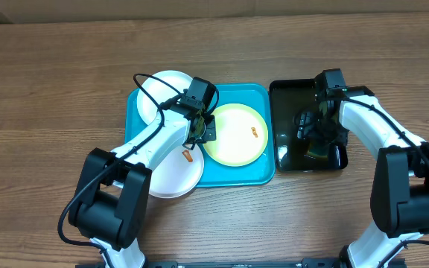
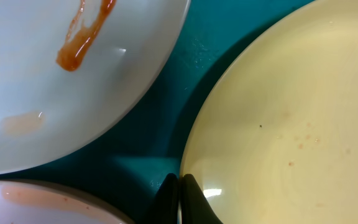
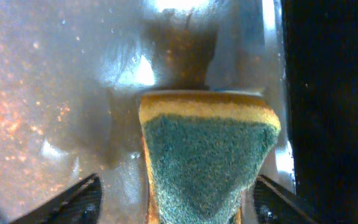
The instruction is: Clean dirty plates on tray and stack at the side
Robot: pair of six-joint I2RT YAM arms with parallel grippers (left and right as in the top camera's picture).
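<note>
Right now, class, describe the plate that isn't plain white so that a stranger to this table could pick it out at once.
Find the blue tray in the middle of the wooden table. On its right half, next to the black basin, lies the plate. Both neighbours to its left are white plates; this one alone is pale yellow-green.

Turquoise tray point(image 1: 263, 173) mid-table point(image 1: 51, 89). Green-rimmed plate point(image 1: 237, 135) in tray's right half. Back white plate point(image 1: 159, 93) over tray's back-left corner. Front white plate point(image 1: 173, 177), orange-smeared, overhanging front-left edge. Left pincer point(image 1: 201, 128) at green-rimmed plate's left rim. Right pincer point(image 1: 313, 135) inside black basin point(image 1: 285, 93) beside tray.
</note>
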